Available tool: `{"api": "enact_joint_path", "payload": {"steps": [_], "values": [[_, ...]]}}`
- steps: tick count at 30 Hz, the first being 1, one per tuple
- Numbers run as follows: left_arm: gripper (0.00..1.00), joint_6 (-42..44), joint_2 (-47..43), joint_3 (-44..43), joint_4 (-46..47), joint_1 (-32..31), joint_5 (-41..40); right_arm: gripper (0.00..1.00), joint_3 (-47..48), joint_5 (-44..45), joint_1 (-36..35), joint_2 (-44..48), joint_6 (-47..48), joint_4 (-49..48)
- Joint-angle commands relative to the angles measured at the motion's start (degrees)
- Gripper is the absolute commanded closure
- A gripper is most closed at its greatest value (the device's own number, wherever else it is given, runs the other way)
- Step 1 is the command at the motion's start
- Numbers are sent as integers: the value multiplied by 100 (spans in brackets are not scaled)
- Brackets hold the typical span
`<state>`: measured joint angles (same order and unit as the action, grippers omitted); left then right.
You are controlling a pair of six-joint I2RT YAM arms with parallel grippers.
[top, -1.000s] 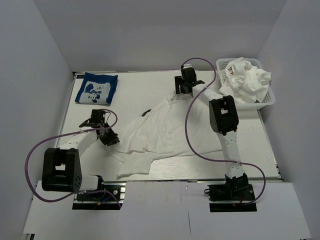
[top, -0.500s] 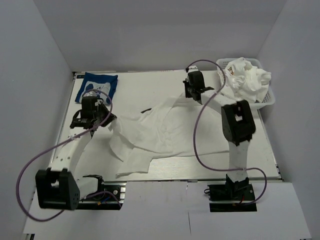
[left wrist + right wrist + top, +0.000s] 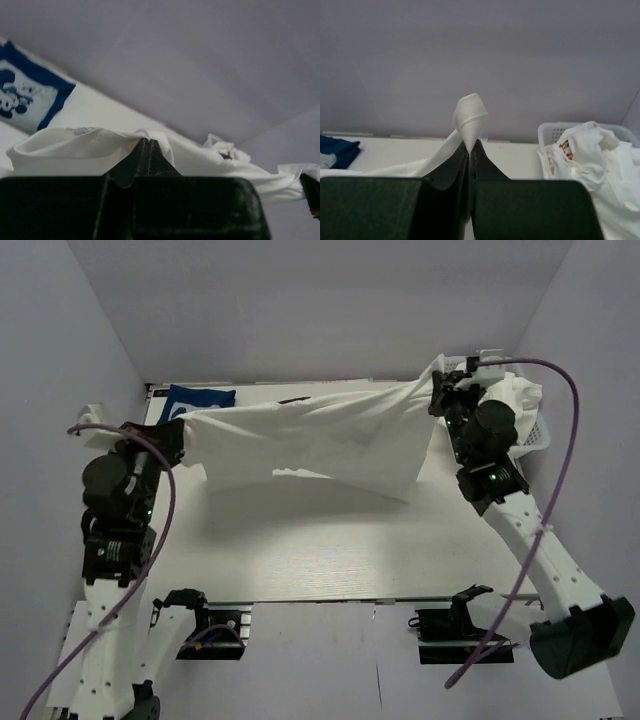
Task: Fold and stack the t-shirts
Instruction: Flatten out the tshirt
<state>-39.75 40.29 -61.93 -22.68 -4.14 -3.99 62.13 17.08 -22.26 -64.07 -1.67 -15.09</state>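
In the top external view, the white t-shirt hung in a long band across the upper middle of the frame, lifted off the table and casting a shadow on it. The left gripper held the band's left end at the middle left, and the right gripper held its right end at the upper right. Both grippers' fingers were pressed together on the cloth. The navy t-shirt lay folded at the upper left, its near edge hidden behind the white band. A basket of white clothes sat at the upper right, mostly behind the right arm.

In the left wrist view, the left gripper stood at the lower centre with its fingers clamped shut on a fold of the white t-shirt. The cloth ran from the lower left to the right edge. The navy t-shirt, showing its white cartoon print, lay at the left edge.

In the right wrist view, the right gripper was at the centre, its fingers closed tight on a pinch of the white t-shirt. That pinch stuck up above the tips as a small roll, and the rest trailed away to the lower left. A corner of the navy t-shirt showed at the left edge. The basket, heaped with white clothes, filled the lower right.
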Motion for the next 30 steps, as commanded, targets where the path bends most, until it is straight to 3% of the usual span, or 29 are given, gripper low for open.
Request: {"api": "enact_joint_path", "payload": {"steps": [1,10,17,24,27,30], "values": [[100,151,-451,-591,97,1,-339,100,44,-27,2,962,114,4],[100,327,-1225,-2032,-413,54,-418,100,1265,-820,20,2451,115,1201],[100,529,-1278,-3087,-588,107,-146,100,2074,-778,38,2707,132,1957],[100,442,-787,-2554,-518,107,-366,100,1927,268,20,1999,97,1721],[100,240,-313,-1720,-614,37,-839,100,1374,673,64,1322,44,1397],[100,125,187,-895,-685,36,-1104,100,636,517,38,731,-26,1063]]}}
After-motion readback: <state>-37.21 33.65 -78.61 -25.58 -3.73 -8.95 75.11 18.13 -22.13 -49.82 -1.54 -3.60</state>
